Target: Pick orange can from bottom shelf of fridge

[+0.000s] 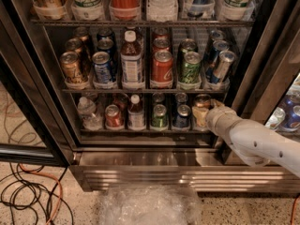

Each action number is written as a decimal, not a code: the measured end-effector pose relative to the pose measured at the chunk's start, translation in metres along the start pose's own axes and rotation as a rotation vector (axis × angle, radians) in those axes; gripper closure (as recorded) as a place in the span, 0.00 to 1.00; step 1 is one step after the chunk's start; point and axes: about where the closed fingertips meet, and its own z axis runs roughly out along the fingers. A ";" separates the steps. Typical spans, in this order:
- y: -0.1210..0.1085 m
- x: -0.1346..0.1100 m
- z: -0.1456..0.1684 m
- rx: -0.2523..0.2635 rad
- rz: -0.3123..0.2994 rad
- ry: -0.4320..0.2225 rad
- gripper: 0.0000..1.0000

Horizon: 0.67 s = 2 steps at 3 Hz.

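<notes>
The orange can (202, 103) stands at the right end of the bottom shelf (140, 131) of the fridge (154, 176), its silver top showing. My gripper (209, 115) is at the end of the white arm (255, 142), which reaches in from the lower right. The gripper is right at the orange can and covers the can's lower right side. The can stands upright on the shelf.
On the bottom shelf, left of the orange can, stand a blue can (183, 116), a green can (159, 117), a bottle (136, 112), a red can (113, 116) and a water bottle (88, 112). The rack above holds larger-looking cans. Clear plastic wrap (150, 205) and cables (28, 196) lie on the floor.
</notes>
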 end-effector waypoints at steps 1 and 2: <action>-0.012 -0.008 -0.032 -0.060 0.022 0.062 1.00; -0.011 -0.003 -0.060 -0.136 0.097 0.157 1.00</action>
